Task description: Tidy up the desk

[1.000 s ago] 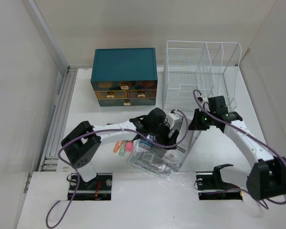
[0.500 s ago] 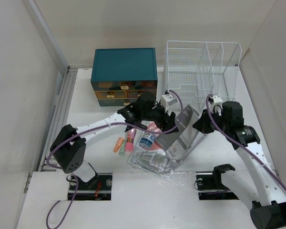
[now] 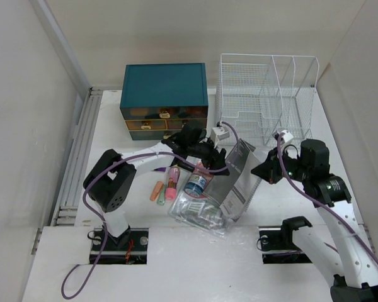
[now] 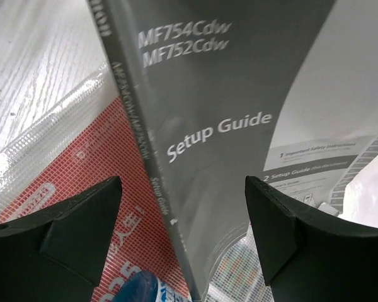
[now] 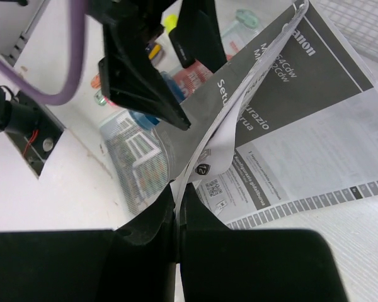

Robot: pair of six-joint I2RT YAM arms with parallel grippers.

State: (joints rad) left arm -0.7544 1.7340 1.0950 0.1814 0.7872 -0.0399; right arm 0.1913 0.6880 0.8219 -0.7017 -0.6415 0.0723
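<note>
**Right tool (image 3: pixel 264 171) pinching the setup guide (image 3: pixel 239 179), left tool (image 3: pixel 208 157) open astride its spine**

Top view: the white tabletop (image 3: pixel 107 126) fills the middle of the frame. It runs from my arm bases at the bottom up to the teal drawer box (image 3: pixel 166 100) and the white wire rack (image 3: pixel 268 94) at the top.

The guide sits a bit right of centre, tilted up off the tabletop. Its lower edge is by a clear plastic pouch (image 3: pixel 198 214).

My right tool comes in from the right and is clamped tight on the guide's right edge. In the right wrist view the tool (image 5: pixel 176 201) is at bottom centre w/ no gap showing, and a page edge runs straight into it. The guide (image 5: pixel 302 107) fans open toward the upper right.

My left tool reaches in from the left at the guide's upper left side. In the left wrist view the tool (image 4: pixel 183 207) is spread wide, w/ one dark finger (image 4: pixel 69 214) lower left and the other lower right. The grey cover (image 4: pixel 227 94) reading "Setup Guide" sits btwn them, its spine running down the middle. Neither finger visibly touches it, so nothing is gripped on that side.

Other bits, left of centre in the top view:
- A red mesh pouch (image 4: pixel 82 182) lies behind the spine.
- A blue-capped bottle (image 3: pixel 194 184) is just left of the guide.
- A pink highlighter (image 3: pixel 171 189) and an orange highlighter (image 3: pixel 156 190) lie side by side on the tabletop.
</note>
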